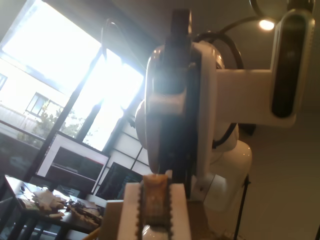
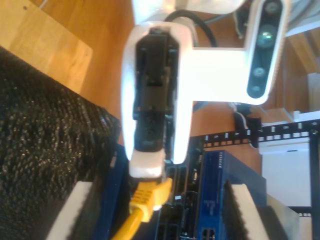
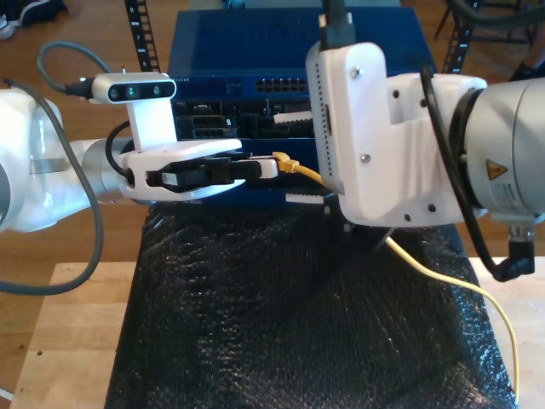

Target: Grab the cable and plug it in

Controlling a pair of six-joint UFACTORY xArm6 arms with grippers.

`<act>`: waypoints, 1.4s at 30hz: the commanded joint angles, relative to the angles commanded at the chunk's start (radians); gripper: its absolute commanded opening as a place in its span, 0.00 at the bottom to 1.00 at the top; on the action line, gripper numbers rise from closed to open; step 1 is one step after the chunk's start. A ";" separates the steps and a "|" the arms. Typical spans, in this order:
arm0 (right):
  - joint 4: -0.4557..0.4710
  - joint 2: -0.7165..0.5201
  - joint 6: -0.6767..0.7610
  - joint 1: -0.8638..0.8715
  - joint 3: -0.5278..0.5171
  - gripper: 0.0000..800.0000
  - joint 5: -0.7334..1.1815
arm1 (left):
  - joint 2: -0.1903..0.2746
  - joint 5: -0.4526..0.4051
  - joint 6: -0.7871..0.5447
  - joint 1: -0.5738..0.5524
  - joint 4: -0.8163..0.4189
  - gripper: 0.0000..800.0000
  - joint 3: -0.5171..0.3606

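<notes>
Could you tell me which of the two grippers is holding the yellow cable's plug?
My first gripper, on the arm at the exterior view's left: its fingers are shut on the cable's yellow plug, while my second gripper's fingers stand wide apart.

This looks like a robotics lab or tech workshop. Blue rack-mounted network switches (image 3: 289,60) with rows of ports sit in a black perforated rack frame (image 3: 140,38), behind a pale wooden counter (image 3: 72,332) spread with a black mesh mat (image 3: 289,315). Warm wood flooring (image 2: 105,30) runs underneath. Through the first wrist view, tall windows (image 1: 65,75) glare above a monitor (image 1: 70,165) and what seems to be a cluttered desk (image 1: 45,202), though that part is blurred.
</notes>
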State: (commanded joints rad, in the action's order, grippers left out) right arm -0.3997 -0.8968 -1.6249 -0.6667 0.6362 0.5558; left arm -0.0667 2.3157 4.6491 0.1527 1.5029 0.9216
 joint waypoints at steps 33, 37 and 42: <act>0.002 -0.005 -0.002 -0.026 -0.017 0.47 -0.061 | -0.026 0.051 0.015 -0.003 0.058 0.01 0.005; 0.002 -0.005 0.000 -0.026 -0.015 0.44 -0.061 | -0.026 0.049 0.015 -0.002 0.057 0.01 0.005; 0.002 -0.005 0.000 -0.025 -0.017 0.39 -0.061 | -0.026 0.054 0.015 -0.002 0.057 0.01 0.005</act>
State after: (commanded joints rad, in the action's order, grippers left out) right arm -0.3982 -0.9014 -1.6249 -0.6912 0.6193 0.4944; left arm -0.0928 2.3694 4.6644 0.1511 1.5597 0.9262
